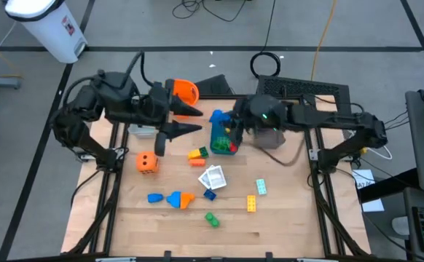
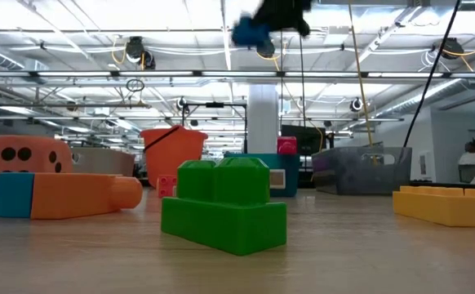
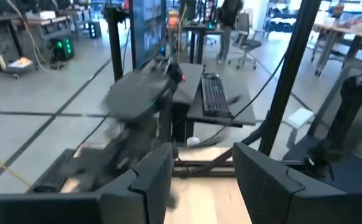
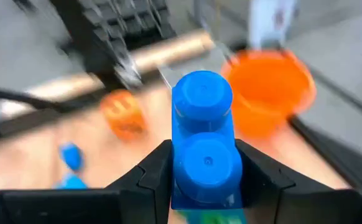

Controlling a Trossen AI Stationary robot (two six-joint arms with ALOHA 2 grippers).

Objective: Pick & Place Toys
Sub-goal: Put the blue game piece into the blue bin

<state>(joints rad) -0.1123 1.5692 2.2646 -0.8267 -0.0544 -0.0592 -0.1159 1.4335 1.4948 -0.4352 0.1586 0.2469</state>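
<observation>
The right hand [image 4: 203, 180] grips a blue brick [image 4: 204, 149] aloft over the teal tray [image 1: 224, 137]; lower it squarely before letting go, while the empty, part-open left hand [image 1: 186, 120] waits nearby.

Orange bucket [image 1: 185, 91] at table's [image 1: 285, 218] far edge, teal tray [image 1: 225, 138], keyboard [image 1: 310, 87]

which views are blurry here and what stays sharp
Right wrist view: background smeared, orange bucket and orange die soft, while the blue brick in the right gripper stays crisp. Left wrist view: the other arm streaks. Low view: green brick sharp, ceiling lights glare.
</observation>
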